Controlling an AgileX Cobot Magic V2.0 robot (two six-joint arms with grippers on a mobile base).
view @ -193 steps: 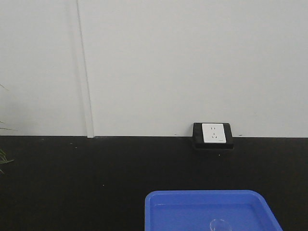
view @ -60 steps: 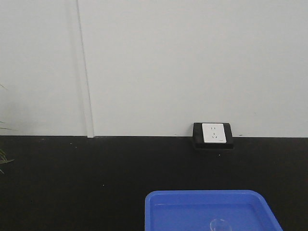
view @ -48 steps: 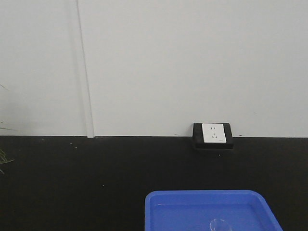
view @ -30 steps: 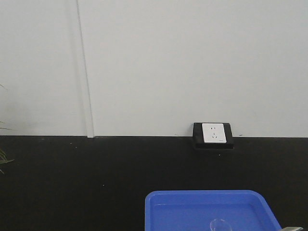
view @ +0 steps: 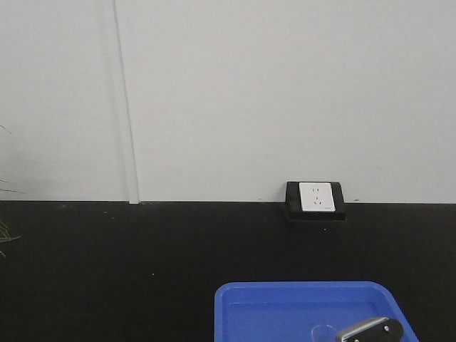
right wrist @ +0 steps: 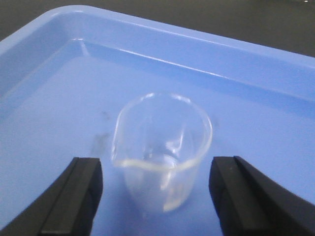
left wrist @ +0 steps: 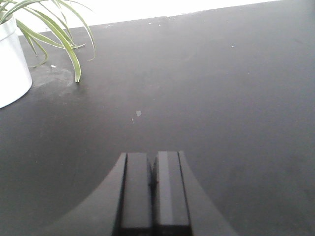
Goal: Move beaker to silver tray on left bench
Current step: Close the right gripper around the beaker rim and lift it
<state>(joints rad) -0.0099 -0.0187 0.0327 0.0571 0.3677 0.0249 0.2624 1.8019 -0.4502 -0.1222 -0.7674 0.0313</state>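
Worktop first: the long matte black laboratory bench top (view: 107,271) fills the lower part of the front view and most of the left wrist view. A white pot holding a green strappy plant (left wrist: 10,64) stands at its far left. Toward your right sits the rectangular blue plastic tray (view: 299,291) with its raised rim. The shallow shiny silver metal tray shows in no view, so you cannot judge the carry from here.

Your left gripper (left wrist: 153,191) hangs over bare worktop, its two black fingers pressed together on nothing. Your right gripper (right wrist: 157,196) is spread wide inside the blue tray, one finger on each side of the small colourless transparent glass beaker (right wrist: 162,142), neither touching it. The beaker stands upright and empty on the tray floor.

Watch the closing. If one finger meets the glass first, the beaker will likely skate across the smooth plastic or tip. A pad landing on the pouring lip may twist it. Squeeze too lightly and the slick glass could slip out during the lift. Lift too low and its base may catch the tray's rim.
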